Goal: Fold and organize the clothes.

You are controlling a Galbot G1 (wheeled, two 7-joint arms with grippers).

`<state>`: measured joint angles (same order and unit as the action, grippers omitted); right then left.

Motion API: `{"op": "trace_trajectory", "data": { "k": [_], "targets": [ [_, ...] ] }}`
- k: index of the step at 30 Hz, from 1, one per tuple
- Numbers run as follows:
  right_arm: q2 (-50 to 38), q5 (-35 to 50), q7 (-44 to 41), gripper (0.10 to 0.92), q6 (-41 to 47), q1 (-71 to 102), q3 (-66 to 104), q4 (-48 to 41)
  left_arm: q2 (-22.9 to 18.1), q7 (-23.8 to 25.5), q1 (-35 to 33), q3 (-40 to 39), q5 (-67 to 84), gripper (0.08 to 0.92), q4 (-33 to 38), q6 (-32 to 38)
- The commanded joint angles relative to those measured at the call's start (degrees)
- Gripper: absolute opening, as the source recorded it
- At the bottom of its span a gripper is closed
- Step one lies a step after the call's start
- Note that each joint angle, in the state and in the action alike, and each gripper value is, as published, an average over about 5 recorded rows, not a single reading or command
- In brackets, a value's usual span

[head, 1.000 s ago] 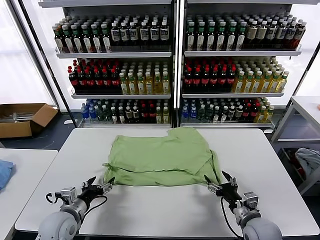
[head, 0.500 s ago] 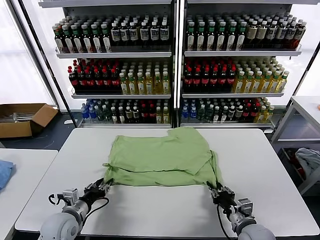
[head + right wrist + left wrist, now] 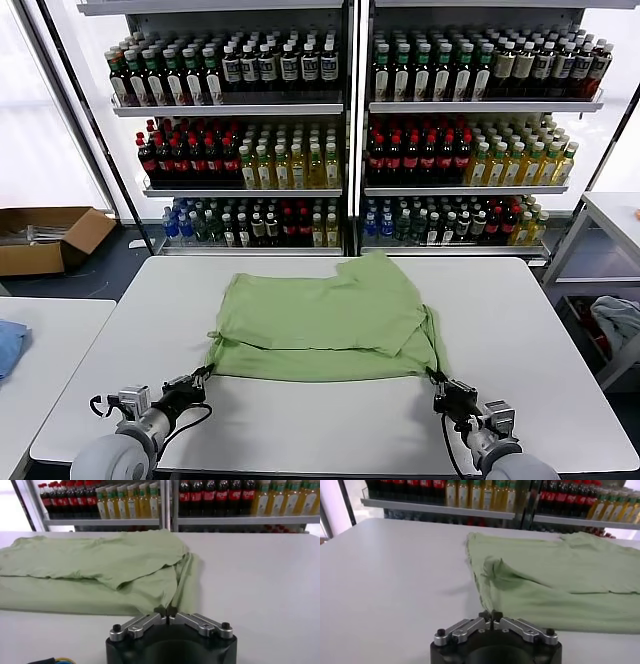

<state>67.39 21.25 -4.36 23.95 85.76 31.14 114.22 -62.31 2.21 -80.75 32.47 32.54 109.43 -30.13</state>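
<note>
My left gripper [image 3: 203, 377] and right gripper [image 3: 436, 380] have closed on the shirt [image 3: 325, 315]'s near corners — open a second ago — pulling the shirt toward the near table edge.

Head view high, facing shelves [image 3: 350, 130]; wrist views low, close; all share shirt [image 3: 325, 318].

Bright, even light; window glare; soft shadows.

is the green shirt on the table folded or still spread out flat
Partly folded: the green shirt lies in overlapping layers on the white table, an upper layer over a wider lower one, not yet a compact bundle.
</note>
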Motion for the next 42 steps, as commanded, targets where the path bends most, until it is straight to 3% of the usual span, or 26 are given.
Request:
{"op": "trace_trajectory", "data": {
  "k": [1, 9, 20, 24, 30, 34, 38, 42],
  "targets": [
    [0.0, -0.1, -1.1, 0.109, 0.5, 8.0, 3.3, 7.0, 0.7, 0.0, -7.8, 2.4, -2.5, 0.102, 8.8, -0.5],
    [2.4, -2.7, -3.6, 0.109, -1.8, 23.3, 6.6, 17.6, -5.3, 0.5, -17.7, 8.4, -7.8, 0.103, 18.9, -1.9],
    [2.3, -4.5, -3.5, 0.115, -2.8, 28.6, 7.7, 20.5, -10.1, 3.2, -30.2, 15.8, -13.1, 0.103, 24.8, -2.9],
    [1.7, -4.6, -2.4, 0.192, -3.1, 27.3, 7.4, 20.1, -10.5, 6.1, -32.1, 15.9, -16.9, 0.111, 25.3, -2.9],
    [-0.9, -1.1, -2.7, 0.364, -2.7, 21.7, 9.6, 20.7, -10.0, 7.2, -30.6, 17.7, -18.0, 0.254, 26.6, -2.9],
    [-3.2, 2.7, -3.4, 0.477, -1.5, 14.2, 11.8, 20.0, -8.3, 8.6, -26.1, 19.3, -17.3, 0.376, 26.5, -2.8],
    [-6.4, 5.6, -3.0, 0.581, 1.3, 1.5, 9.5, 15.5, -3.2, 10.3, -16.5, 16.9, -15.5, 0.488, 23.0, -1.4],
    [-9.8, 8.3, -3.6, 0.702, 2.8, -14.0, 2.6, 5.1, 4.9, 10.4, -8.4, 12.2, -7.6, 0.601, 15.5, -0.7]
  ]
}}
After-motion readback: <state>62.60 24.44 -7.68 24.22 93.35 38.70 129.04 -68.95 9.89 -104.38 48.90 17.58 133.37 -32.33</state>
